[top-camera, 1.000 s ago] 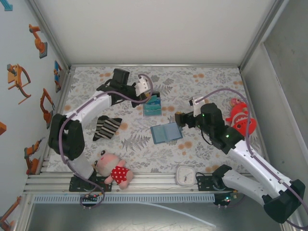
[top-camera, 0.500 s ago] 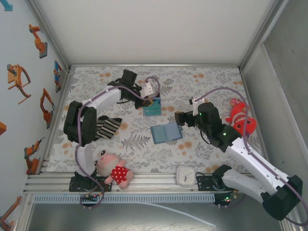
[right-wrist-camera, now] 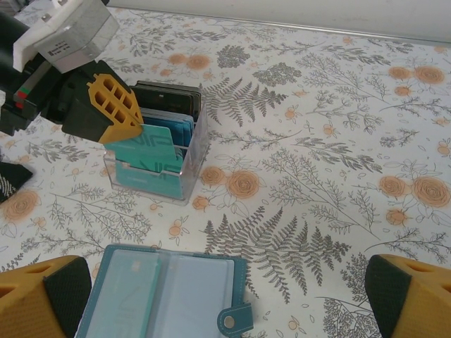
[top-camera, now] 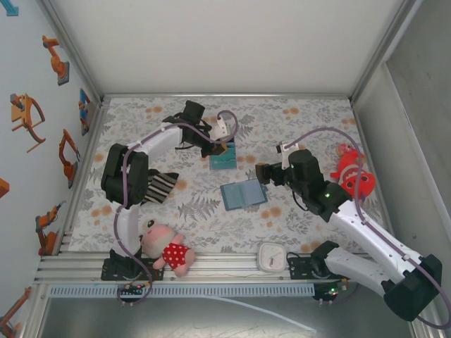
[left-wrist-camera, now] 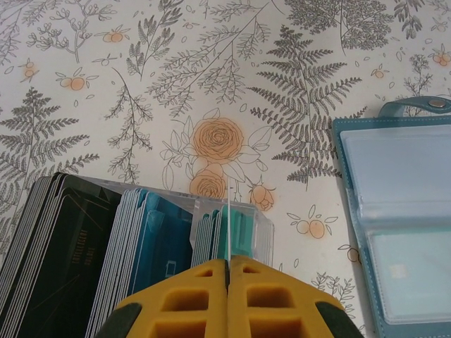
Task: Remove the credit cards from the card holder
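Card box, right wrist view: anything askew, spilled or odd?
One thing: a teal credit card at the teal end of the clear box leans and sits higher than its neighbours, because the shut left tool pinches its top edge. Nothing is spilled, and the card holder lies open and flat.

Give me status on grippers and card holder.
Left gripper shut on teal card at clear box. Right gripper open near open card holder. No obstruction seen.
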`<state>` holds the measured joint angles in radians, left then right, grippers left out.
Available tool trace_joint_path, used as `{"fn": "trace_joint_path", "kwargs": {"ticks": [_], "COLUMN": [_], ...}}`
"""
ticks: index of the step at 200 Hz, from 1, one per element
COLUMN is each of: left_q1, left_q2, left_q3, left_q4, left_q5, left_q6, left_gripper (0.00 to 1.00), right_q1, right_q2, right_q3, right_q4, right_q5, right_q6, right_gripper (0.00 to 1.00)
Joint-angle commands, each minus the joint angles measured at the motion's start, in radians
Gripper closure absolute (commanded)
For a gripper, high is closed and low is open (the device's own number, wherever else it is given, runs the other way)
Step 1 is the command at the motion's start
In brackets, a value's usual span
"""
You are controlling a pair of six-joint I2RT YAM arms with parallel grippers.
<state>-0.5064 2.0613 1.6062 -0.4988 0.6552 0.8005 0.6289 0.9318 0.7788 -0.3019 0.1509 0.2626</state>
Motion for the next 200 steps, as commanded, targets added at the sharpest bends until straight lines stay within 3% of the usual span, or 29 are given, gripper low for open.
{"fn": "trace_joint_path", "kwargs": {"ticks": [1, 48, 61, 88, 127, 166, 200], "left_q1": [-0.008, -0.009, -0.007, -0.007, -0.007, -0.009, -0.008], "left_q2": [0.027, 0.047, 0.049, 0.052, 0.028, -0.072, -0.25], "left_q3": [0.031, 0.052, 0.055, 0.058, 0.074, 0.021, -0.184], "left_q4": [-0.049, -0.069, -0.071, -0.08, -0.116, -0.09, 0.104], "left_q5": [0.038, 0.035, 0.032, 0.024, 0.021, 0.004, -0.106], "left_q6": [0.027, 0.025, 0.017, 0.013, 0.013, -0.05, -0.227], "left_gripper": [1.0, 0.99, 0.95, 0.73, 0.66, 0.56, 0.42], "right_q1": [-0.003, -0.003, -0.003, -0.003, -0.003, -0.001, 0.031], "right_q2": [-0.008, -0.01, -0.01, -0.004, 0.032, 0.106, 0.182], "right_q3": [-0.013, -0.01, -0.01, -0.005, 0.023, 0.065, 0.099], "right_q4": [0.008, 0.002, 0.0, -0.009, -0.046, -0.111, -0.178], "right_q5": [0.011, 0.004, 0.003, -0.012, -0.04, -0.071, -0.084], "right_q6": [0.012, 0.014, 0.016, 0.019, 0.026, 0.056, 0.097], "right_gripper": [0.01, 0.01, 0.01, 0.01, 0.01, 0.2, 0.32]}}
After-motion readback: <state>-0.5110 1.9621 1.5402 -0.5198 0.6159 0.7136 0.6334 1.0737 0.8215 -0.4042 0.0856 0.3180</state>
